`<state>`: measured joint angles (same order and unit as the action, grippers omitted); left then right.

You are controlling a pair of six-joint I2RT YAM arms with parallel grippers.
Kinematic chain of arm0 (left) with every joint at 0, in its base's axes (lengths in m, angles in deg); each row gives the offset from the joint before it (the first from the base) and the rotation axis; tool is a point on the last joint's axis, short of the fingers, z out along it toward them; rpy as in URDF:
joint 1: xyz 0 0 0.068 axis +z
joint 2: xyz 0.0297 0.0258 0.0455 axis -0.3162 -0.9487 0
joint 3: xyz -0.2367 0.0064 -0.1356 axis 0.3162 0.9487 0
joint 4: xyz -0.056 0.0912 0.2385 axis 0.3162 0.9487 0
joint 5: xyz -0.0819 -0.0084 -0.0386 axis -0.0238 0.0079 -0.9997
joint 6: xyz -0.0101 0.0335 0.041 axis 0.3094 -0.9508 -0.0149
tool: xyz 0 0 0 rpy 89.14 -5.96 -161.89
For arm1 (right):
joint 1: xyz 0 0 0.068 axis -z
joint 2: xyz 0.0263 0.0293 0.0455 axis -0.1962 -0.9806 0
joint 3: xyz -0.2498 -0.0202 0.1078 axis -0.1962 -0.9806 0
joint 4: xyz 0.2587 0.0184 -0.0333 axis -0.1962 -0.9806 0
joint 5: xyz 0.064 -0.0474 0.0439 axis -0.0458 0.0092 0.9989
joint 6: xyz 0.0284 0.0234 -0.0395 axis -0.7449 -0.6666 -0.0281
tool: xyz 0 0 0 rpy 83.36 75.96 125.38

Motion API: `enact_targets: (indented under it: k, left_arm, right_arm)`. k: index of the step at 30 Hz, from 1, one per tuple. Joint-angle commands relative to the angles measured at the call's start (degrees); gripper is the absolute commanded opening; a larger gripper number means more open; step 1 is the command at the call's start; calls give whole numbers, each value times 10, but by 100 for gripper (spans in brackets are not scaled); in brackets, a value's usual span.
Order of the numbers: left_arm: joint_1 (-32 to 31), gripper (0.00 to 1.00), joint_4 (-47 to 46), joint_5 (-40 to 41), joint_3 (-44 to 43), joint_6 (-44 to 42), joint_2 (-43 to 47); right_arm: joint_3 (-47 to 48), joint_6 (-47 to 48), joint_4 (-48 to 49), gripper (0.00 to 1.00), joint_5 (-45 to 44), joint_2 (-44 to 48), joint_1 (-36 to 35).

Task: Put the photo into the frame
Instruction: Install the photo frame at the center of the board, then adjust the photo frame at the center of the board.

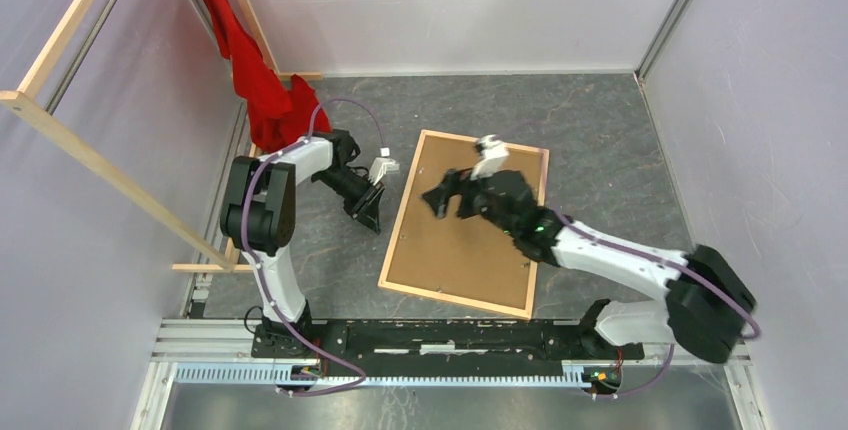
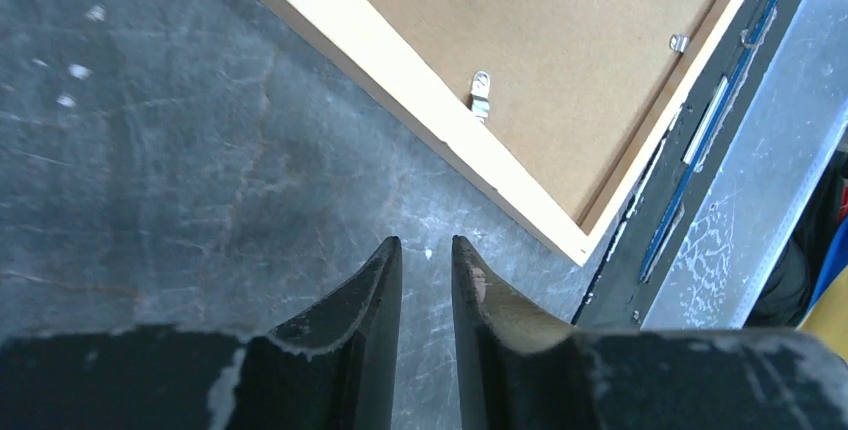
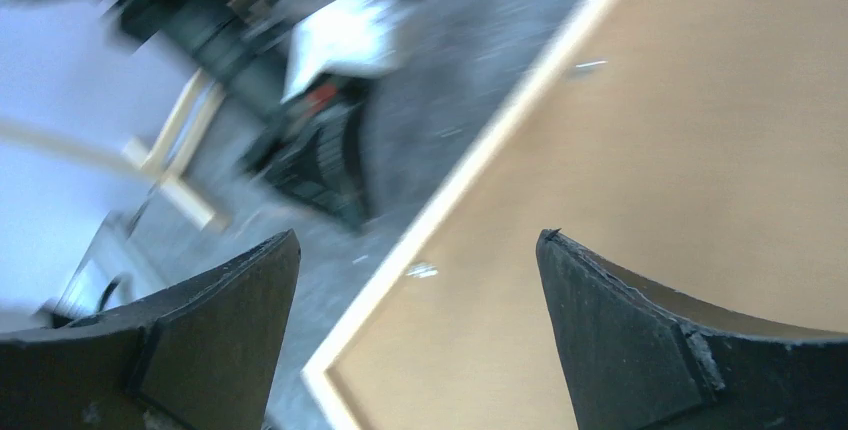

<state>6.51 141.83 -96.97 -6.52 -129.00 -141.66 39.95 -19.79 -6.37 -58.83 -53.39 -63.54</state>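
The frame (image 1: pixel 403 208) lies face down on the grey floor, a thin light-wood rectangle filled by a brown hardboard backing panel (image 1: pixel 460 250). The photo is hidden. My left gripper (image 1: pixel 371 218) hovers low over the floor just left of the frame's left edge. In the left wrist view it (image 2: pixel 427 245) is open by a narrow gap, with only bare floor between the fingers; the frame's rim (image 2: pixel 400 85) and a small metal clip (image 2: pixel 481 93) lie ahead. My right gripper (image 1: pixel 450 200) hangs over the panel's upper part. It (image 3: pixel 418 240) is wide open and empty above the frame's rim (image 3: pixel 460 170) and the panel (image 3: pixel 650 120).
A red cloth (image 1: pixel 265 80) hangs from long wooden rails (image 1: pixel 100 165) at the far left. The arms' black and aluminium base rail (image 1: pixel 450 335) runs just below the frame's near edge. Pale walls close in the floor on three sides.
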Motion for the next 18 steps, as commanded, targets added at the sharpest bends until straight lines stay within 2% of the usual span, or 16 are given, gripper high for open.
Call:
enact_targets:
  k: [1, 5, 7, 12, 14, 18]
  left_arm:
    - [-12, 32, -13, 21, 41, -32, 55]
    - [-47, 32, -57, 48, 100, -20, 80]
    - [-63, 32, -79, 56, 120, -14, 87]
    - [-87, 31, -96, 62, 138, -9, 91]
    - [-94, 31, -96, 60, 140, -10, 91]
    - [-120, 31, -100, 49, 150, -11, 95]
  right_arm:
    - [-80, -11, -124, 97, -76, 95, 124]
    - [-108, 21, -202, 98, -153, 152, 229]
    - [-112, 39, -211, 98, -152, 153, 273]
    - [-104, 60, -184, 98, -70, 84, 343]
    - [-100, 60, -153, 98, -9, 49, 370]
    - [-85, 41, -94, 98, 69, -9, 386]
